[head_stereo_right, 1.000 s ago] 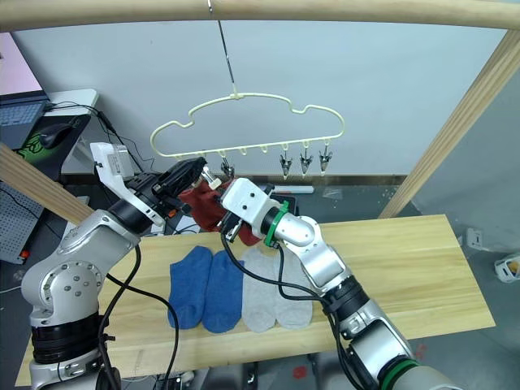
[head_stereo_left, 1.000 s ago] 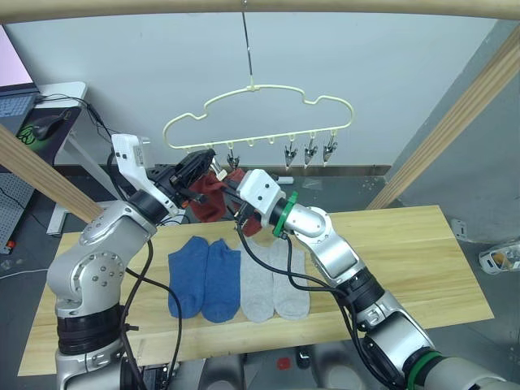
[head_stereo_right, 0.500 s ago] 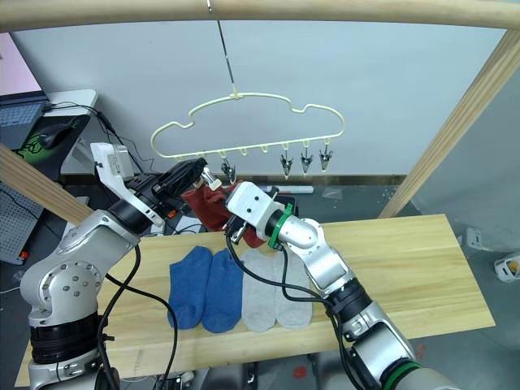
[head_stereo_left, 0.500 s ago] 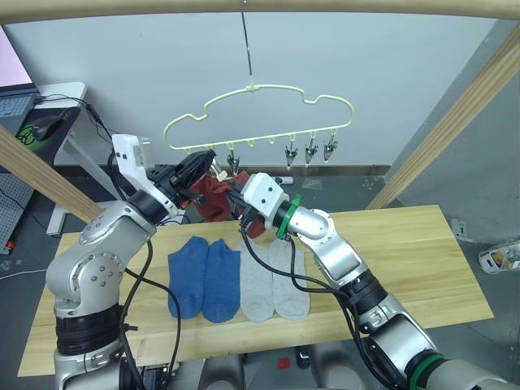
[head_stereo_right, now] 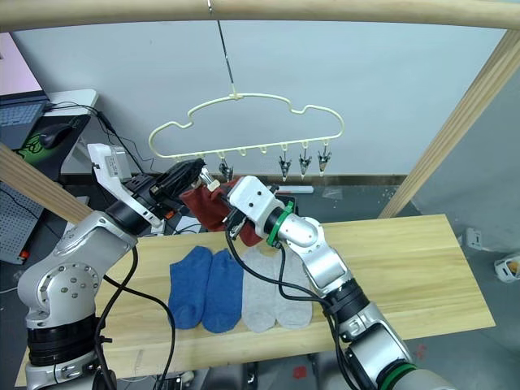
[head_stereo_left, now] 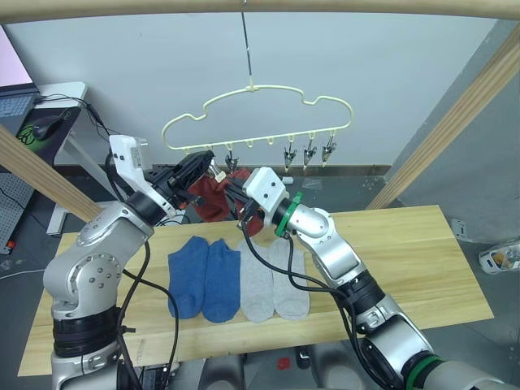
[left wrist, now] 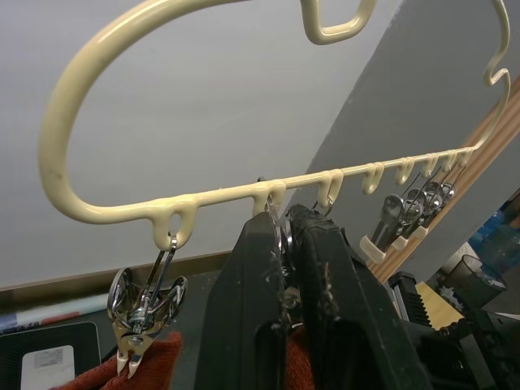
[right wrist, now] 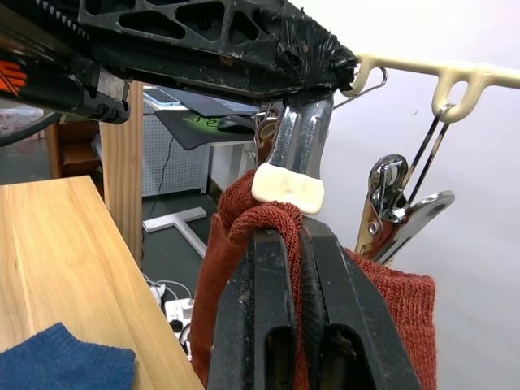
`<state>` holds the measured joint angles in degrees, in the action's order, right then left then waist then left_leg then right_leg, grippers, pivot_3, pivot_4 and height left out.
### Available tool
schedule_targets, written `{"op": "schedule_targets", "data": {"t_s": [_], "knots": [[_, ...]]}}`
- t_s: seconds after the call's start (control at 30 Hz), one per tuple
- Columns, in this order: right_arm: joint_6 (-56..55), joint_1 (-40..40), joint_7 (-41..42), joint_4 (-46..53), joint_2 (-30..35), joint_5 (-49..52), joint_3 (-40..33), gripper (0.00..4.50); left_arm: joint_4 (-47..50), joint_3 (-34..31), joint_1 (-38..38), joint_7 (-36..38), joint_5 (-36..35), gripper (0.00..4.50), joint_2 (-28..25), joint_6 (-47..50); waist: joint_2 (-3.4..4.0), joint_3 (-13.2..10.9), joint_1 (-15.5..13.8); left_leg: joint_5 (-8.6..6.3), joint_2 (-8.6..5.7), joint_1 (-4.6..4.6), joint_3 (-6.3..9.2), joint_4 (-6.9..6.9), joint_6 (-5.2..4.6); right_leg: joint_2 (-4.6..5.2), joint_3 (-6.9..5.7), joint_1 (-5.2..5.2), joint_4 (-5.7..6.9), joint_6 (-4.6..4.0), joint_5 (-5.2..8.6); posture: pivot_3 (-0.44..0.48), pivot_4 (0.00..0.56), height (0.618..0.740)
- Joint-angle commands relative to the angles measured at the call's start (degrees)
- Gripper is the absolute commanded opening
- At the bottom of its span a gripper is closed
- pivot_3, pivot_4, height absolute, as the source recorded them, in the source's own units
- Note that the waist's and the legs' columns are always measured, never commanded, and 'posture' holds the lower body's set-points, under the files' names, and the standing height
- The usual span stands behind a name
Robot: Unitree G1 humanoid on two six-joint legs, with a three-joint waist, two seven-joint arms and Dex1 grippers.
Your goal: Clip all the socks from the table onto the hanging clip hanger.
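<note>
The pale yellow clip hanger (head_stereo_left: 260, 114) hangs from the top pole. My left gripper (left wrist: 286, 223) is shut on one of its metal clips (right wrist: 294, 146) near the left end. Beside that clip another clip (left wrist: 146, 305) holds a rust red sock (head_stereo_left: 210, 195). My right gripper (right wrist: 296, 236) is shut on a second rust red sock (right wrist: 244, 219), whose cuff sits right under the squeezed clip. Two blue socks (head_stereo_left: 203, 276) and two light grey socks (head_stereo_left: 274, 280) lie side by side on the table (head_stereo_left: 406, 260).
Three free clips (head_stereo_left: 309, 151) hang at the hanger's right end. Round wooden poles cross the top (head_stereo_left: 366, 8) and slant down at the left (head_stereo_left: 41, 175) and right (head_stereo_left: 455, 122). A desk with a mouse (head_stereo_left: 45, 122) stands at the far left.
My right gripper has kept the red sock at about the same height, close to the clip held by my left gripper. The socks on the table have not moved.
</note>
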<state>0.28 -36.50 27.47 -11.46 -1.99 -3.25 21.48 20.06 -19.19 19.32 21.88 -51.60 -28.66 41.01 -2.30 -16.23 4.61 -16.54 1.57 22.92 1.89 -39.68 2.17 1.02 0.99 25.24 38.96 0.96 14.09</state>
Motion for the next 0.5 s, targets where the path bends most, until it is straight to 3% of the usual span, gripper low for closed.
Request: {"op": "schedule_targets", "data": {"t_s": [0.03,0.07,0.37,0.5], "knots": [[-1.8,-1.4,-0.2,2.7,-2.3,1.5,-0.6,0.0,1.9,-0.6,-0.6,-0.2,-1.4,0.0,-0.2,0.7,0.0,0.0,0.0,0.0,0.0,0.0,0.0,0.0,0.0,0.0,0.0,0.0,0.0,0.0,0.0,-0.097,0.242,0.74],[-1.9,-1.6,-0.2,2.4,-2.5,1.4,-0.7,0.0,1.8,-0.8,-0.6,-0.2,-1.7,0.72,-0.2,0.8,0.0,0.0,0.0,0.0,0.0,0.0,0.01,0.0,0.0,0.0,0.0,0.0,0.0,0.0,0.0,-0.097,0.242,0.74],[-1.9,-2.7,0.1,0.3,-3.4,0.9,-0.8,0.0,3.0,-1.5,-1.7,0.6,-4.6,3.37,-1.1,2.8,0.0,0.0,0.0,0.0,0.0,0.0,0.02,0.0,0.0,0.0,-0.01,0.0,0.0,-0.01,-0.01,-0.09,0.238,0.74],[-1.3,-3.2,0.0,-0.4,-3.5,0.7,-0.8,0.0,3.6,-1.6,-2.5,0.4,-4.9,3.37,-1.8,3.0,0.0,0.0,0.0,0.0,0.0,0.0,0.01,0.0,0.0,0.01,0.0,0.0,0.0,-0.01,-0.01,-0.087,0.238,0.74]]}}
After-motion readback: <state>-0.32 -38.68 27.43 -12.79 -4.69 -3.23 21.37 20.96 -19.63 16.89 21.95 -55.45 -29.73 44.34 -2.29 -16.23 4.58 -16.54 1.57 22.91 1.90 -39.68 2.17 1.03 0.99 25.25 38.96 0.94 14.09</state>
